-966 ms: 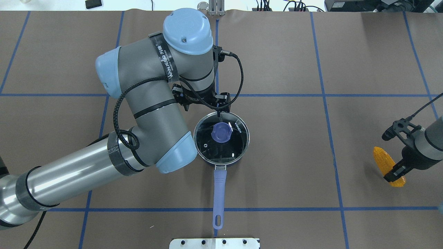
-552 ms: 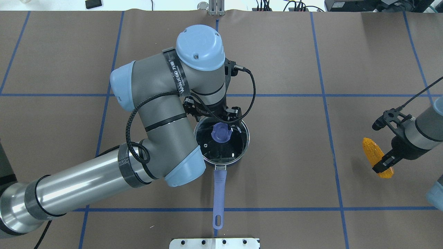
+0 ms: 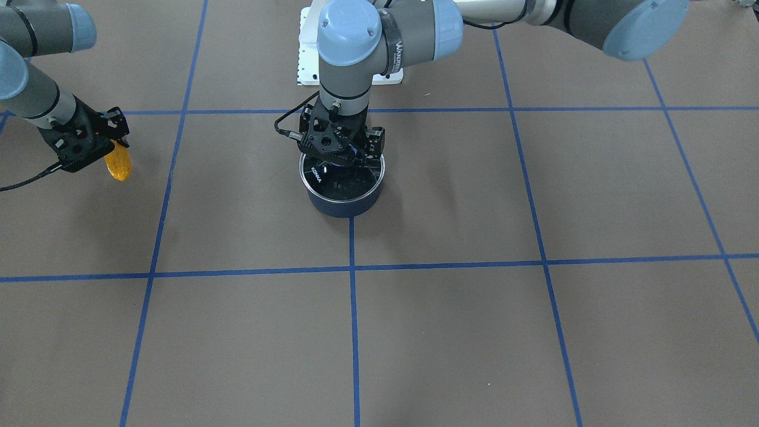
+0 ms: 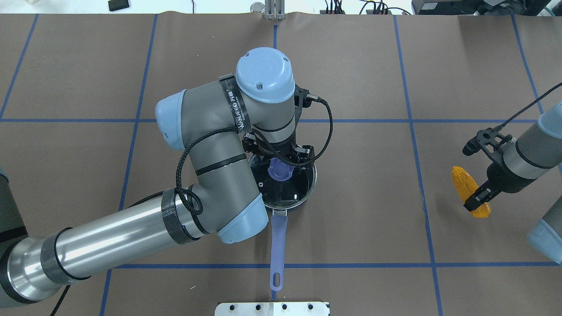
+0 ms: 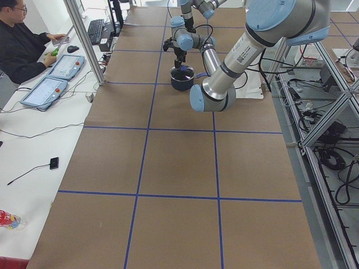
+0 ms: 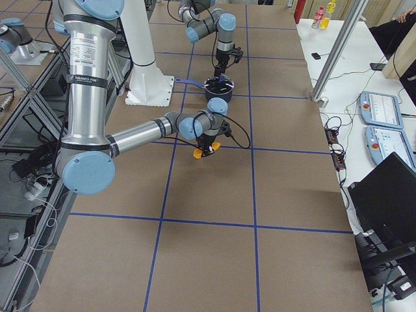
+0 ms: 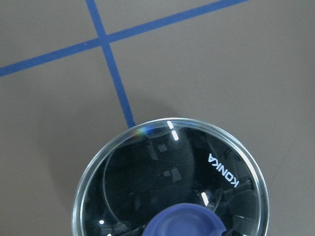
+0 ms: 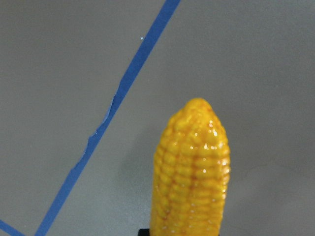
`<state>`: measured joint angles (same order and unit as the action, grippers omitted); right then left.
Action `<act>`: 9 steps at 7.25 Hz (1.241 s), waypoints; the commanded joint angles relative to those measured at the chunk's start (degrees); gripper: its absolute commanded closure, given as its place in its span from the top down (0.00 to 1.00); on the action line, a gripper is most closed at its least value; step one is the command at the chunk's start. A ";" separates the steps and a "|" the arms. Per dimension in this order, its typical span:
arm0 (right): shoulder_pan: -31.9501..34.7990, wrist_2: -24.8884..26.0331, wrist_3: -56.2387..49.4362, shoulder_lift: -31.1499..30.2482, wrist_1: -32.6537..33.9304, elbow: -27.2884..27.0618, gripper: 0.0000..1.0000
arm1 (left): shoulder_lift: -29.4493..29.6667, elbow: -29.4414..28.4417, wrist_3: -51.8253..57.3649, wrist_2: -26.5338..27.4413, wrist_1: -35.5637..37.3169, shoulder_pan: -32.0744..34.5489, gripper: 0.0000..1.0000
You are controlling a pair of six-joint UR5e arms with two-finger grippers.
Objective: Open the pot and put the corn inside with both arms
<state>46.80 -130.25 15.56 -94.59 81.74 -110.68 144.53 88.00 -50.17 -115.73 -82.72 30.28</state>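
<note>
A dark blue pot [image 4: 307, 193] with a glass lid [image 4: 290, 188], a purple knob [image 4: 279, 170] and a long purple handle [image 4: 278, 241] stands at the table's middle; the lid is on. My left gripper [image 4: 281, 159] hangs right over the knob, partly covering it, and looks open and empty. The left wrist view shows the lid [image 7: 147, 182] and the knob [image 7: 184, 223] at its lower edge, with no fingers in sight. My right gripper [image 4: 476, 199] is shut on the yellow-orange corn [image 4: 464, 184], held a little above the table, far right of the pot. The corn [image 8: 192, 167] shows in the lower middle of the right wrist view.
A white mounting plate [image 4: 272, 308] lies at the near table edge below the pot's handle. Blue tape lines [image 4: 412, 131] cross the brown table. An operator [image 5: 19, 45] sits at control panels beside the table's far side.
My left arm has swung toward the pot, bringing the gripper from behind the lid to over the knob. My right gripper has carried the corn leftward, toward the pot.
</note>
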 commanded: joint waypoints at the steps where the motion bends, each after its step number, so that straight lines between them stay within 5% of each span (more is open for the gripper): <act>1: -0.04 0.00 0.00 0.10 0.09 0.28 0.37 | -0.30 -0.29 -0.02 0.07 -0.16 -0.13 0.98; 5: -0.21 0.09 0.00 0.19 0.09 0.46 0.37 | -0.39 -0.20 -0.19 0.15 -0.07 -0.83 0.82; 9: -0.56 0.53 -0.09 0.19 0.00 0.98 0.37 | -0.47 -0.38 -2.21 0.42 -1.30 -1.80 0.82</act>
<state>46.41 -129.89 15.47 -94.42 81.81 -109.98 144.11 87.69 -52.07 -115.39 -83.76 28.63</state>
